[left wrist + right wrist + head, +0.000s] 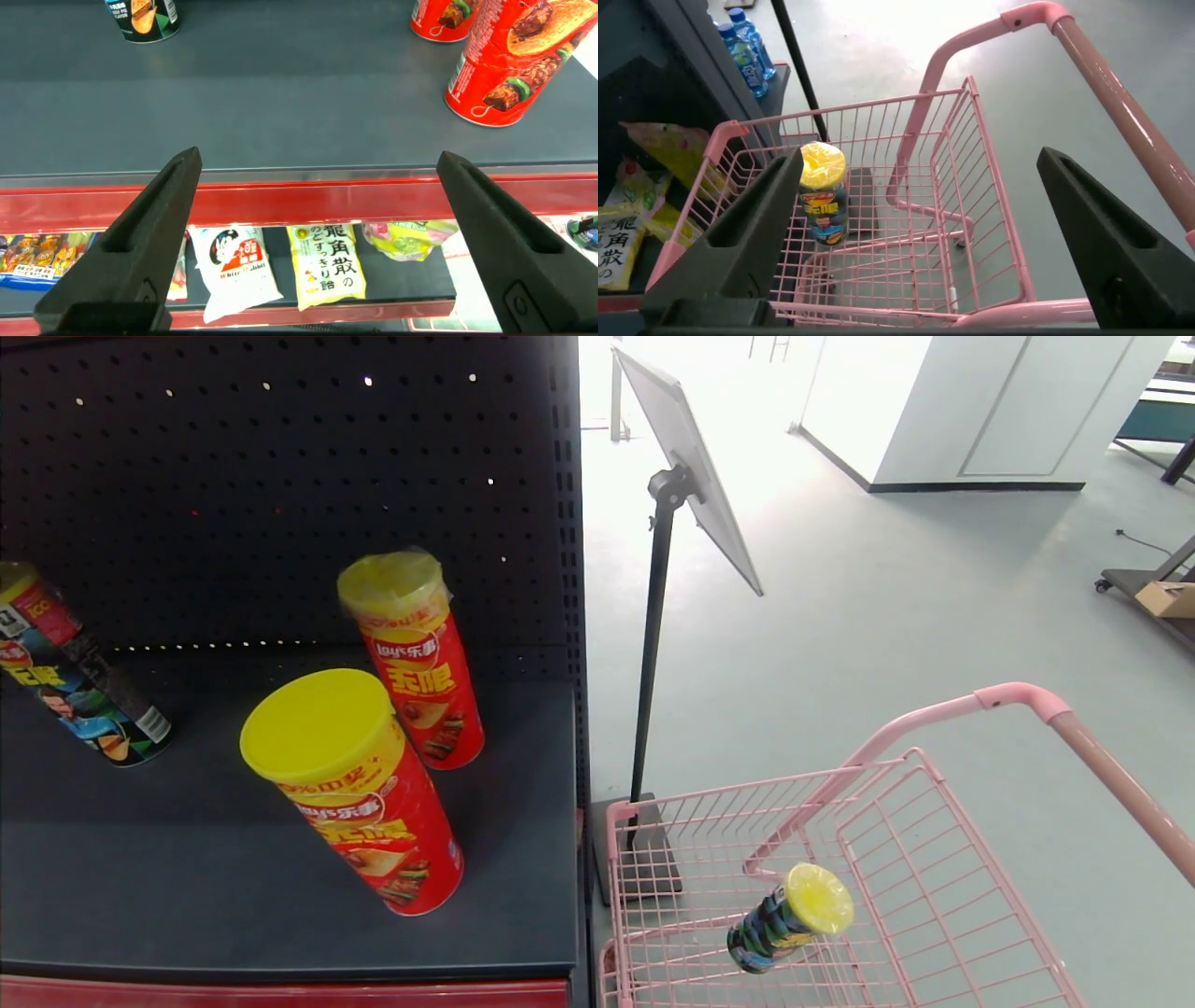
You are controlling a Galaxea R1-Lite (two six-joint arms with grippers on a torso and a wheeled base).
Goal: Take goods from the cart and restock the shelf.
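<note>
On the shelf [187, 868], a near can [364, 803] is standing before a far can [420, 672], a third can [79, 686] sitting left — to my right, the cart [1013, 692] is holding a fourth can [782, 922].

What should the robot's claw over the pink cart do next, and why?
Probably shift the right claw sideways until the can sits between its fingers. The claw is open above the pink cart. The yellow-lidded can stands alone in the cart, in line with one finger rather than the gap. The shelf has free room for it.

Head overlooks shelf [187, 868], cart [1013, 692]; left wrist nears shelf, right wrist cart.
</note>
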